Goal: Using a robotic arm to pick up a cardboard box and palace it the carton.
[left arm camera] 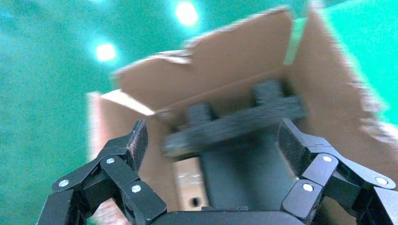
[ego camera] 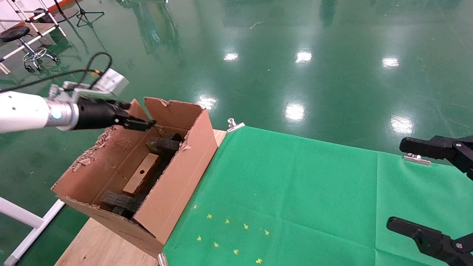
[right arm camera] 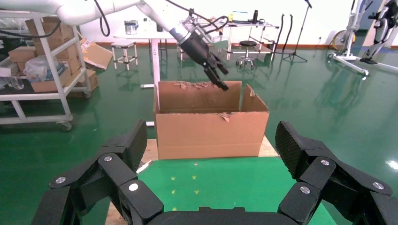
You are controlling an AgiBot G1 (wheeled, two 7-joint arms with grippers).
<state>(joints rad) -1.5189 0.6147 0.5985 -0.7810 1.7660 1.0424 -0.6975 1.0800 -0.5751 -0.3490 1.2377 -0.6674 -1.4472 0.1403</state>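
At the left of the head view we see the white robotic arm with its black left gripper (ego camera: 149,124) poised above the far end of the large brown corrugated carton (ego camera: 177,184), its fingers (left arm camera: 136,140) spread apart and gripping nothing. The small brown cardboard box (ego camera: 141,178) lies inside the carton among black foam blocks (ego camera: 163,145). The right gripper (right arm camera: 211,145) hangs at the right edge over the green-clothed tabletop (ego camera: 295,192), fingers released.
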